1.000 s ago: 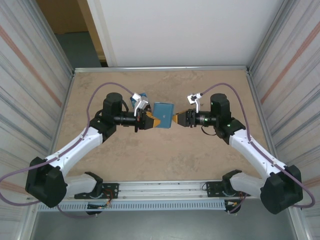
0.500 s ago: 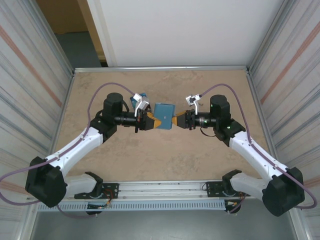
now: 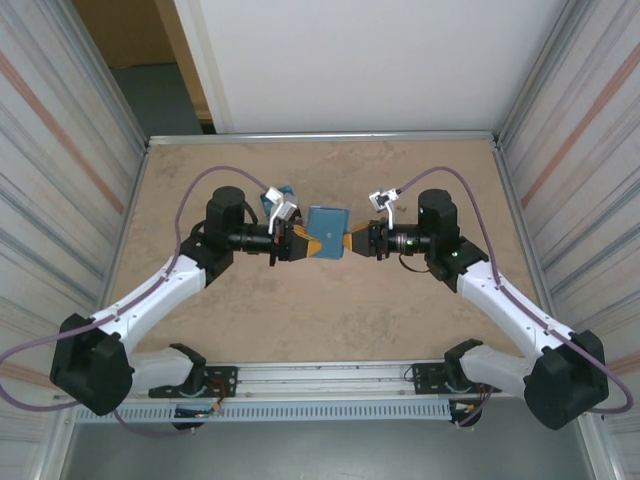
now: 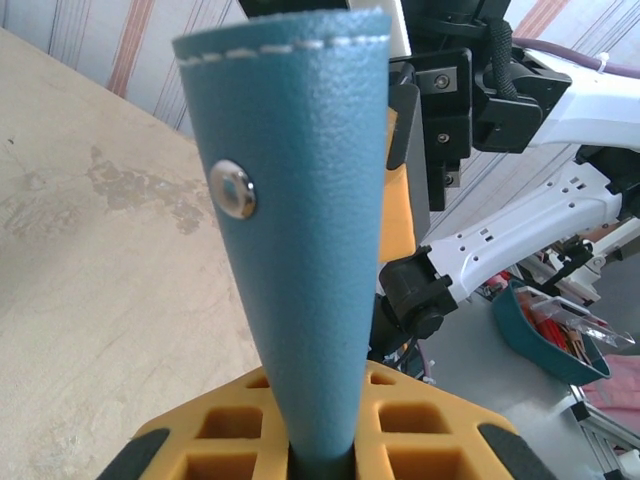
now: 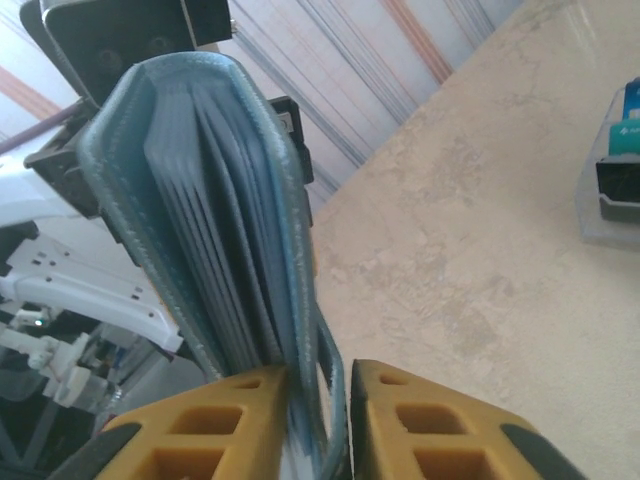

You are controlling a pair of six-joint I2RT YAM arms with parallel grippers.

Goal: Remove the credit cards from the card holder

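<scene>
Two hands hold card holder [image 3: 327,228] up between them, above counter [image 3: 330,320]. Left hand [image 3: 304,243] squeezes one edge, right hand [image 3: 351,241] squeezes other edge. Pulling credit cards out looks not done yet.

The card holder [image 3: 328,232] sits above mid-table [image 3: 330,320], between the left tool [image 3: 305,241] and right tool [image 3: 352,240], touching both.

From above and behind my bases, the top camera looks down over the whole table [image 3: 300,330]. The camera on my left gripper [image 4: 320,445] faces my right arm [image 4: 520,235], and the one on my right gripper [image 5: 318,412] faces my left arm [image 5: 80,285]. Both sit close against the shared wallet [image 4: 300,230].
</scene>
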